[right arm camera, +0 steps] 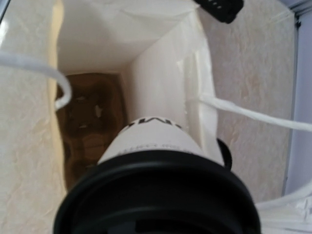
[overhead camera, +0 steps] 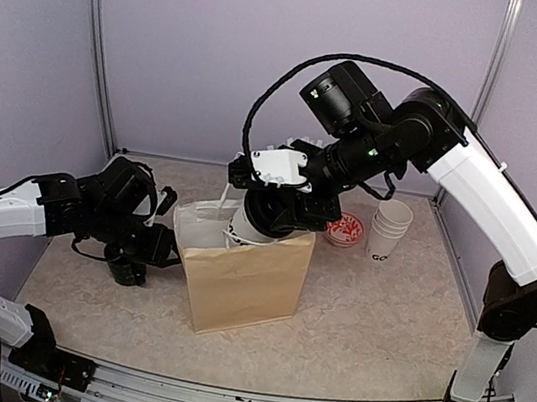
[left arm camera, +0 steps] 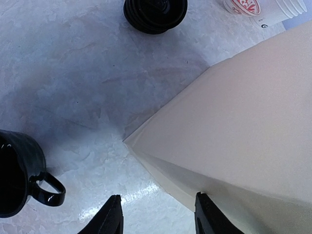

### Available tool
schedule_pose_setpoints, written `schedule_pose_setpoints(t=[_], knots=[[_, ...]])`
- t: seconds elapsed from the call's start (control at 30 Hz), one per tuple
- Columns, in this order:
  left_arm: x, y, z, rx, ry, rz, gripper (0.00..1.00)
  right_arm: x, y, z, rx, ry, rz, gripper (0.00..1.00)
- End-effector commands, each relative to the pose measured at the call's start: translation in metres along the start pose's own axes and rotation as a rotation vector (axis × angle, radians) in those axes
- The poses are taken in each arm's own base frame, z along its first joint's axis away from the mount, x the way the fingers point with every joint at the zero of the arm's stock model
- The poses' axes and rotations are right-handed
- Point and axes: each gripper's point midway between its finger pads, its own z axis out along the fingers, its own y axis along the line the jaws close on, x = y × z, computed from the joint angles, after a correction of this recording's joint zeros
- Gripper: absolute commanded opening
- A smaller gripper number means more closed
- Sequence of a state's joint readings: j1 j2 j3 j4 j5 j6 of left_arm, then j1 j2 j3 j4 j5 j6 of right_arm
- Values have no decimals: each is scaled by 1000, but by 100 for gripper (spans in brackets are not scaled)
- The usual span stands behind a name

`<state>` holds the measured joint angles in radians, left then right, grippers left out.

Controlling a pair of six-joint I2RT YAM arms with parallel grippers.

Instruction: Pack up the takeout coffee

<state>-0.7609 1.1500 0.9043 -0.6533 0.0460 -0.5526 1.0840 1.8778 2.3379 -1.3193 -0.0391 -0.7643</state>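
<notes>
Takeout coffee [right arm camera: 152,140] in right end effector [overhead camera: 268,217] (above bag [overhead camera: 246,281])

Top ext cam: fixed, high up behind both arm bases, faces fwd & down. It's far off and takes in the whole table [overhead camera: 372,318], both arms and the back wall.

L wrist cam: rides on L claw [left arm camera: 158,200], looks down past its fingertips [left arm camera: 113,214] at frame bottom, close to the table. Bag [left arm camera: 243,122] fills ahead-right of claw, mug [left arm camera: 14,175] sits to claw's left, cup stack [left arm camera: 287,9] is far ahead-right, cut by frame edge.

R wrist cam: on R claw [overhead camera: 272,212], aims down along cup [right arm camera: 151,139] into the bag mouth. V. close; lid [right arm camera: 156,195] is blurred and fills frame bottom.

Shared: bag [overhead camera: 247,279] in all 3 views. Mug [overhead camera: 125,269] & cup stack [overhead camera: 390,229] in top + L wrist. Cup [overhead camera: 249,227] in top + R wrist.
</notes>
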Motion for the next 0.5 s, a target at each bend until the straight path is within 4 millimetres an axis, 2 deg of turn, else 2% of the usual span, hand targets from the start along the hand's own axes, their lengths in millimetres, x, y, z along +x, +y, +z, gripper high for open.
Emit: schedule_pose_setpoints(t=[0.0,0.17,0.3,0.47], knots=[[-30,-20,0,52,-84,48,50,15,12,2,-25,81,19,50],[-58,-9,2,-8,-109,95,54,25,9,1,1,121,13,50],[-77,-4,-11,-34,-126,114,58,31,6,7,-3,138,17,50],[-105,14,-34,-73,-174,125,59,43,-5,17,1,170,14,50]])
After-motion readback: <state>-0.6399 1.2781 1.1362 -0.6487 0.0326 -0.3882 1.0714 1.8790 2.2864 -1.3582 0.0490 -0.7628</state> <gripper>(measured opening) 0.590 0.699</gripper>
